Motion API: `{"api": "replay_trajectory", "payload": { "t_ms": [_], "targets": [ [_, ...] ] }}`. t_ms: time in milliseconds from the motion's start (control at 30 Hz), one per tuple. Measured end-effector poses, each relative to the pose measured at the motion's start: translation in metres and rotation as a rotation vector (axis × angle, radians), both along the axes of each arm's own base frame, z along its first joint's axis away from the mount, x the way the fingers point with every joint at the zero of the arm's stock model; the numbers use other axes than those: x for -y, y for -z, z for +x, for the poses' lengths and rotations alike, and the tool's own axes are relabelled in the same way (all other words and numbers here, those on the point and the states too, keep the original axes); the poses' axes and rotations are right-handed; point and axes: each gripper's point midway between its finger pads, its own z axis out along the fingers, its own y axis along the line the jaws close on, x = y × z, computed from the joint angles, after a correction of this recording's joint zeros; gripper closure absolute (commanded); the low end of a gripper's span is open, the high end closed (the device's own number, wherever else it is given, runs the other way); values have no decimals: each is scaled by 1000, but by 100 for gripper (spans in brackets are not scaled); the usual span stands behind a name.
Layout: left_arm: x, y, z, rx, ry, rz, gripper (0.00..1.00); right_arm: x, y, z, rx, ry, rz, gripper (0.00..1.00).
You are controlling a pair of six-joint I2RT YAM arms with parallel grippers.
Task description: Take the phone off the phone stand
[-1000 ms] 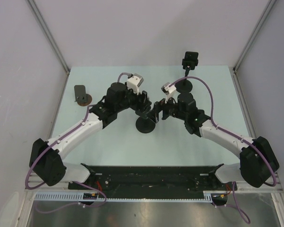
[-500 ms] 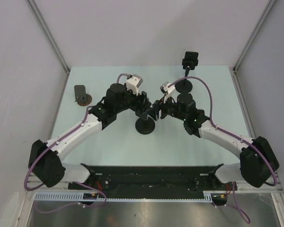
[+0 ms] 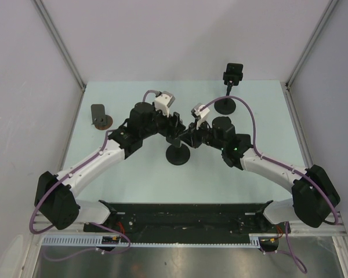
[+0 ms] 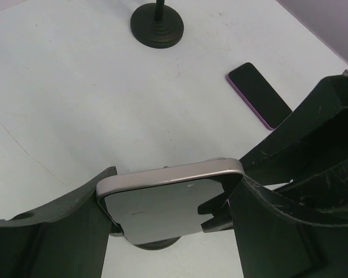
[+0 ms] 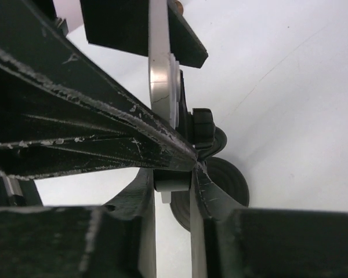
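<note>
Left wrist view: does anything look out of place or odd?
A second phone with a purple edge lies loose and flat on the table. That is the only thing that stands out. The phone in the left gripper looks intact.

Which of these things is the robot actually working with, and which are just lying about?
On the job: phone; phone stand; left gripper; right gripper.

Lying about: spare stand; purple-edged phone; dark object on a brown disc.
</note>
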Motion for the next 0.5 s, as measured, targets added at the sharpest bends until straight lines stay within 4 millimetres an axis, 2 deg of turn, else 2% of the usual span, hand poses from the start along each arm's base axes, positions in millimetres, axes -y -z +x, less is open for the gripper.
{"api": "replay_trajectory", "payload": {
  "t_ms": [33, 200, 500],
  "targets": [
    [0, 0, 0, 2, 5, 1, 100, 0, 0, 0, 4, -3, -4, 100],
    [-5, 0, 0, -3, 48, -16, 100, 1, 0, -4, 13, -21, -19, 100],
    [-14, 0, -12, -37, 193, -73, 100, 1, -1, -11, 9, -85, -16, 100]
  ]
}}
